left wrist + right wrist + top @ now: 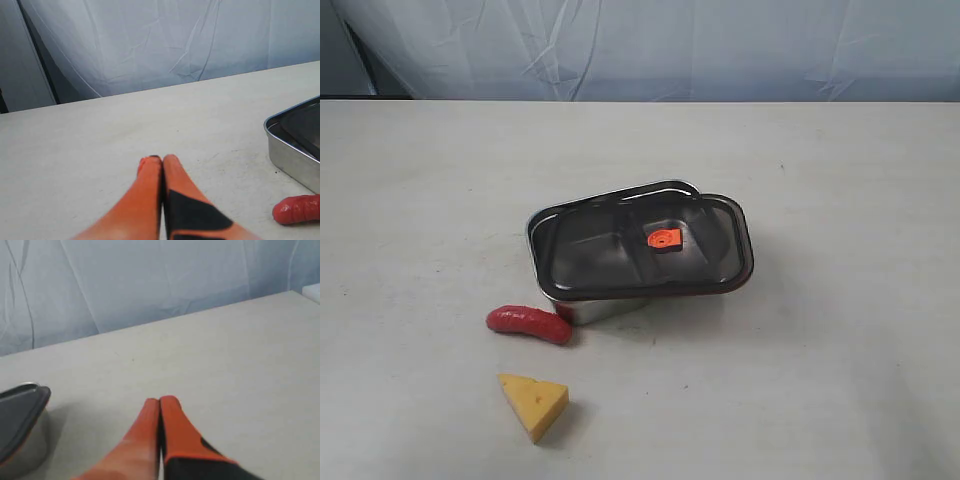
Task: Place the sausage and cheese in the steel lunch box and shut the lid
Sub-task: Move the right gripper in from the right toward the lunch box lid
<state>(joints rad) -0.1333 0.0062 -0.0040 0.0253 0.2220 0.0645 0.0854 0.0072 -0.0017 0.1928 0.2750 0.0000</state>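
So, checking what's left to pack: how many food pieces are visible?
2: the sausage just before the steel lunch box, the cheese nearer the camera. The lid could hide more inside.

The steel lunch box (pixel 585 310) is bright polished metal under a glossy, smoky translucent plastic lid (pixel 605 255) with an orange plastic valve tab (pixel 663 239). The sausage (pixel 528 323) is glossy and finely ridged; the cheese (pixel 535 400) is matt and shallowly pitted. The surface (pixel 820 350) is matt, faintly scuffed; the backdrop (pixel 720 45) is creased cloth; the left tool (pixel 162 159) and right tool (pixel 160 401) are smooth orange plastic.
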